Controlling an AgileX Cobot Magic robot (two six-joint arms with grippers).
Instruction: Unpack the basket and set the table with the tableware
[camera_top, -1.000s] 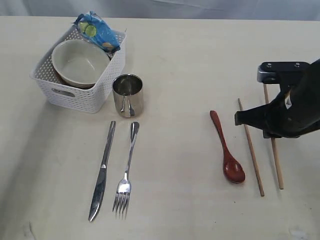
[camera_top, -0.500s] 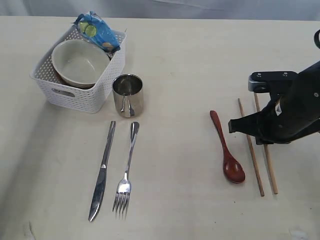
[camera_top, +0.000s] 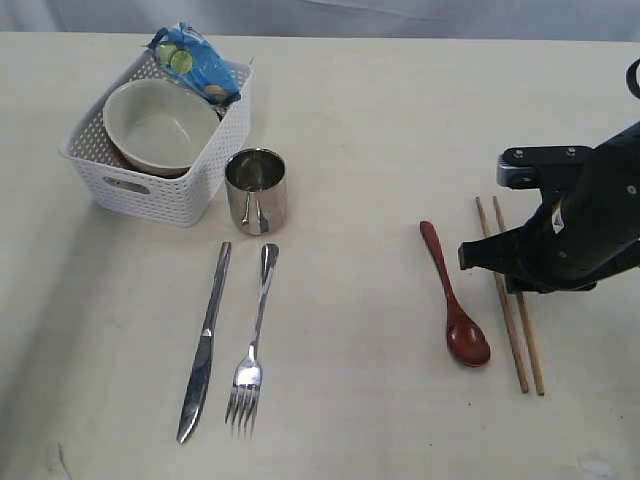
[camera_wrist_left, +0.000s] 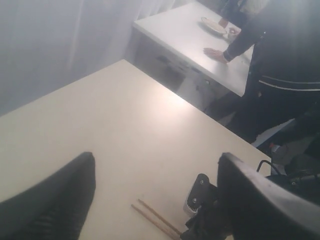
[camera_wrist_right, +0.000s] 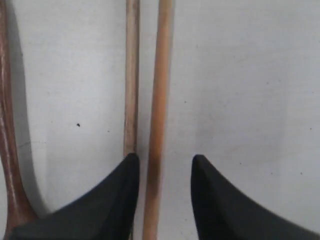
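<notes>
Our right end effector is hanging released over the chopsticks, the outer newly slid beside its mate at three o'clock of the spoon on the bench; we are counting them placed.

— What does your right arm look like?
— Mine is a matte black, blocky bulk at the right edge of the frame; a flat plate caps it, dotted with small screw heads, silver-grey at its left end.
— And the right gripper?
— Two smooth black fingers; rounded tips, broadening toward the base.
— The left gripper?
— Black too; one ribbed finger has a fine woven texture; the other looks plain and blocky.
</notes>
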